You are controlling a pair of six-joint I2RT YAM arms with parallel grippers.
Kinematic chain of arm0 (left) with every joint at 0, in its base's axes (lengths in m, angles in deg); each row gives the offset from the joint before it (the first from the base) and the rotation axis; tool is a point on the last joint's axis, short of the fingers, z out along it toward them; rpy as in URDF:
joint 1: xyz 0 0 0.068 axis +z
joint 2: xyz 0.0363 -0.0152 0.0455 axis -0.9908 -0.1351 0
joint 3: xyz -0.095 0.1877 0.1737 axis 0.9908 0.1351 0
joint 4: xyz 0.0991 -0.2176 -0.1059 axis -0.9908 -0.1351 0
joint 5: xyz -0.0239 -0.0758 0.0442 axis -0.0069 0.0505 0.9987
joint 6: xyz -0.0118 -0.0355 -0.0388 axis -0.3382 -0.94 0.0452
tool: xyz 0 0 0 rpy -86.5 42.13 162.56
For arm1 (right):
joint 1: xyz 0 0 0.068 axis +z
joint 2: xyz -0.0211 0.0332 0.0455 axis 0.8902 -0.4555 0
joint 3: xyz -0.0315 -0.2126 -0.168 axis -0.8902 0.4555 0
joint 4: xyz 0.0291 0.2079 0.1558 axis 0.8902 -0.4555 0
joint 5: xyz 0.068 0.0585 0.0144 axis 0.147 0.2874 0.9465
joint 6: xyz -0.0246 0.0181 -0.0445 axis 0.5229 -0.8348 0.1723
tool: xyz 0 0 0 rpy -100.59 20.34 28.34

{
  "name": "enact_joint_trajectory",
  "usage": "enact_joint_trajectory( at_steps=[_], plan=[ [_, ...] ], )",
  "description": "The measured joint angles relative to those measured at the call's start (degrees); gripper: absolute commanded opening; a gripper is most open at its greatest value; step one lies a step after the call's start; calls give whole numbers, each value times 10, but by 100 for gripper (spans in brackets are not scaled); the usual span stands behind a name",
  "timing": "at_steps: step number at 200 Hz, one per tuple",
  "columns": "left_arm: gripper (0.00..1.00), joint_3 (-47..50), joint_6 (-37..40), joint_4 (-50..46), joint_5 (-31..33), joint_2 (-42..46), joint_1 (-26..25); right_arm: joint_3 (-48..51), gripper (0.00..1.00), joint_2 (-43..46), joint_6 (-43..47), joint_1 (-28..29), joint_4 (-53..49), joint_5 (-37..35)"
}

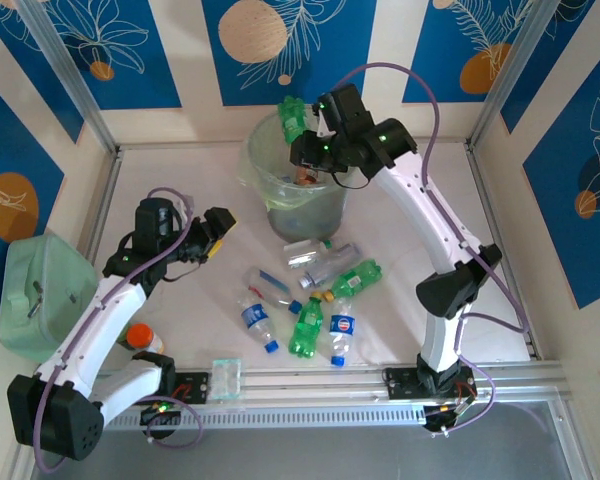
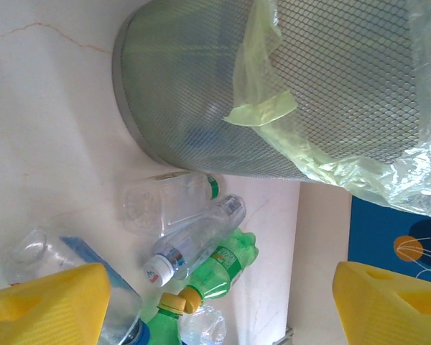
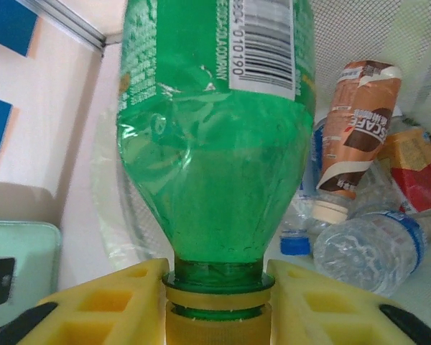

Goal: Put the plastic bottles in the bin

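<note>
The task is in the middle, as I judge it. Inside the bin (image 1: 310,218) some things lie on the bottom: a clear bottle (image 3: 373,248) with a blue label, a brown-labelled bottle (image 3: 359,122) and a red packet (image 3: 413,165). Right above the bin's opening, the right end effector (image 3: 215,287) has a green bottle (image 3: 215,144) by the neck, one finger pressed on each side just above the cap. This bottle only needs to be let go.

About seven loose bottles (image 1: 310,290) remain on the desk (image 1: 180,180) just in front of the bin, clear and green ones, several touching each other, so taking one may push its neighbours. The left end effector (image 1: 218,228) hangs to the left of the bin with its fingers wide apart and nothing between them.

The thin liner bag (image 2: 359,165) falls loosely over the bin's rim and could catch a finger. Far left of the bin are a mint-green container (image 1: 40,295) and an orange-capped bottle (image 1: 140,338), both outside the task
</note>
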Motion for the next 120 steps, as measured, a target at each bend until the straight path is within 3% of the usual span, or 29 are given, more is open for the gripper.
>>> enact_joint_trajectory(
  at_steps=[38, 82, 120],
  plan=[
    [82, 7, 0, -17, 10, 0, 0, -32, 61, -26, 3, 0, -16, -5],
    [83, 12, 17, -76, 50, 2, -15, -40, 62, -26, 6, 1, -22, -7],
    [83, 14, 25, -141, 99, 17, -75, 30, 63, 34, 12, 12, -4, -24]
  ],
)
